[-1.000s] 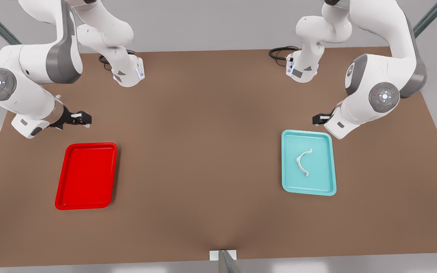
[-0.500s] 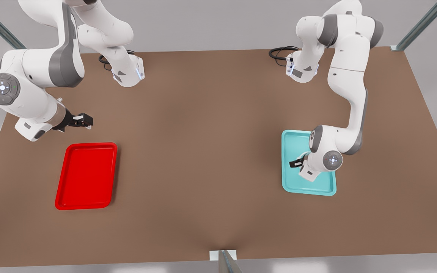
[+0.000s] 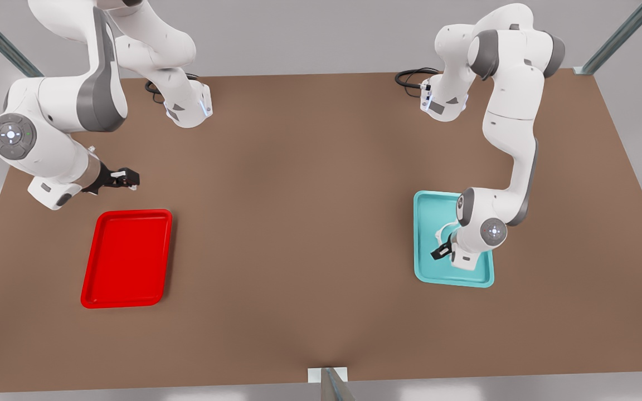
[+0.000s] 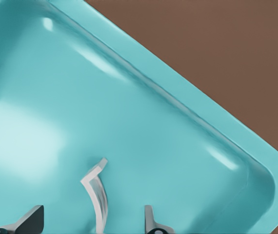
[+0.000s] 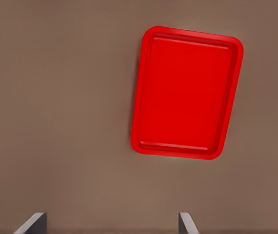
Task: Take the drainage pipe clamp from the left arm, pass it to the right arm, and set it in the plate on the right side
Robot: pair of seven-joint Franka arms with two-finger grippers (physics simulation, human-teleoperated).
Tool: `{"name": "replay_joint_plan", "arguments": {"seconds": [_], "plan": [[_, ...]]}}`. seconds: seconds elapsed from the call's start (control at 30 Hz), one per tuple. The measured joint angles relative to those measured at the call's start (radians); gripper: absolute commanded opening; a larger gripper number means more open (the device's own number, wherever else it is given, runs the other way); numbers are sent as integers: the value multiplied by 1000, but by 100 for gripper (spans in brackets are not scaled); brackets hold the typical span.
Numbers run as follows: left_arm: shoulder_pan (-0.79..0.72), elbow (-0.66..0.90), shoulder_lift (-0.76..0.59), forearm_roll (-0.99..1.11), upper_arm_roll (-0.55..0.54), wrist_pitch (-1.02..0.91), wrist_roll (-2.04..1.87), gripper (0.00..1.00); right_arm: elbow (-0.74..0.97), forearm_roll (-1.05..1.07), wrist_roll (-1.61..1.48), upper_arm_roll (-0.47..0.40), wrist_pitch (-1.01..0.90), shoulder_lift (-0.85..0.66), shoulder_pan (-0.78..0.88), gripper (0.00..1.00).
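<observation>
Clamp [image 4: 96, 195] lies flat in the teal tray [image 3: 424, 223], between our left gripper's [image 4: 92, 222] spread fingers, arc running 12-to-6 from it. Right gripper [image 3: 126, 179] waits spread, 12 o'clock of the plate [image 3: 126, 259].

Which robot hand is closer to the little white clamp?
The left gripper: its open fingers sit either side of the clamp in the teal tray. The right gripper waits far off, near the red plate.

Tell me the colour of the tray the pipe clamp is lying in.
Teal tray, clearest in the left wrist view, with the white clamp on its floor.
</observation>
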Motion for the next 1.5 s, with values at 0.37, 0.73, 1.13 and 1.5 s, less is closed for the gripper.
{"name": "replay_joint_plan", "arguments": {"seconds": [0.37,0.73,1.13,1.5], "plan": [[-2,-22,-5,-5,-1,35,-121,62,-14,-1,-11,0,12,0,-1,100],[-2,-19,-2,-6,-1,57,-188,54,-21,-2,-17,1,19,0,1,100],[1,-17,-2,-5,0,95,-226,36,-31,-1,-21,2,27,-1,1,100],[4,-15,6,-4,0,100,-245,27,-42,-2,-23,2,34,0,1,100]]}}
